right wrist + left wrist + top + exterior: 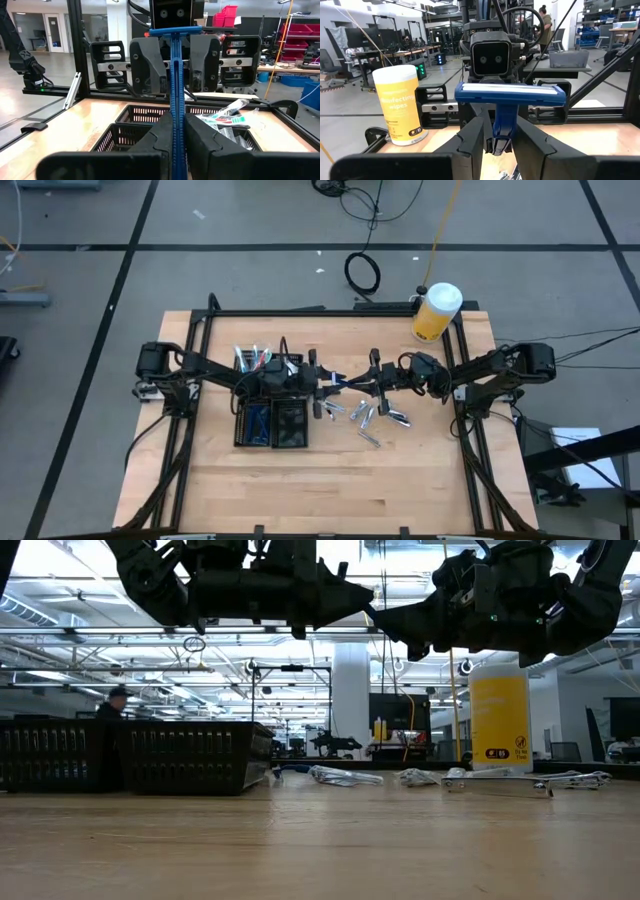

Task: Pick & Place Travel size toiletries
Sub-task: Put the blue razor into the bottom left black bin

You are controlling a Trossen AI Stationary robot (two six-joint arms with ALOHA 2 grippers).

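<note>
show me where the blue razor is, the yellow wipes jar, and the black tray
blue razor (510, 94): left wrist view, on its head bar.
yellow wipes jar (434, 315): high view, on its yellow side below the white lid.
black tray (117, 135): right wrist view, on its near mesh wall.

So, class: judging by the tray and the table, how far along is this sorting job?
Done: some toiletries already lie in the black tray. In hand: a blue razor, gripped by both the left gripper and right gripper, mid-handover. Left: several packets on the table.

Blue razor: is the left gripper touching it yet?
Touching. The left wrist view shows the left gripper pinching the blue razor by its handle.
</note>
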